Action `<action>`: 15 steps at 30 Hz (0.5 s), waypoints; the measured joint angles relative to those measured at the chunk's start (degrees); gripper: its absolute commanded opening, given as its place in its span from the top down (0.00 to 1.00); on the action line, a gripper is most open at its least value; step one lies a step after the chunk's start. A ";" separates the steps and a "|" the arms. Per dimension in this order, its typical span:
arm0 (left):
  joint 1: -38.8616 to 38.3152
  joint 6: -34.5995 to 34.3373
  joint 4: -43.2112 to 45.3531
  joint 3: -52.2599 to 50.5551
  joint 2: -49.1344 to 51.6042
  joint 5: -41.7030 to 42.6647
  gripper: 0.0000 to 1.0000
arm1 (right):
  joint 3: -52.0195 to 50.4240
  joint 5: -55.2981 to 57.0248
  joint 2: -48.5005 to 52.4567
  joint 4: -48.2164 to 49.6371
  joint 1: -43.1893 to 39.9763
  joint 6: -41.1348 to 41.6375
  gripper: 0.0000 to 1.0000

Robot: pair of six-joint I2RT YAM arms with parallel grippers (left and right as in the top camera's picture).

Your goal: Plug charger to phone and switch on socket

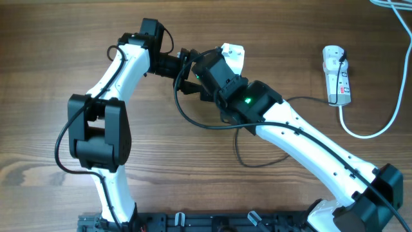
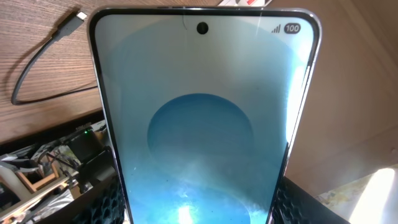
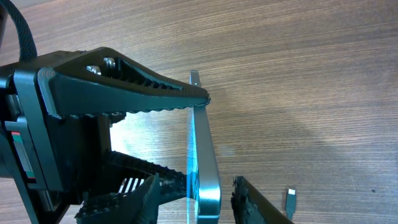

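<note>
Both arms are smooth white shells joined by blocky black joint housings. The left arm (image 1: 122, 71) has a large black housing (image 1: 98, 134) partway along, with a black cable (image 1: 63, 132) looping beside it. The right arm (image 1: 309, 138) has a thin black cable (image 1: 322, 147) along its white shell and a small green light (image 1: 247, 100) on its black wrist section. The left arm's fingers (image 3: 130, 78) are matte black with saw-toothed inner edges. Two silver screws (image 3: 102, 63) sit near their root, and a red strip (image 3: 17, 143) marks the grey body behind. Their pads (image 2: 102, 202) show a honeycomb texture.
</note>
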 measured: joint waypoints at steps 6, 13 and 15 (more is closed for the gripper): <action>-0.48 0.00 0.00 0.00 0.00 0.02 0.33 | -0.02 0.00 0.00 0.00 0.00 0.00 0.62; -0.70 0.00 0.00 0.00 0.00 0.24 0.33 | 0.00 0.00 0.09 0.00 0.00 0.00 0.62; -0.70 0.00 0.00 0.00 0.00 0.44 0.33 | 0.00 0.00 0.44 0.00 0.00 0.00 0.63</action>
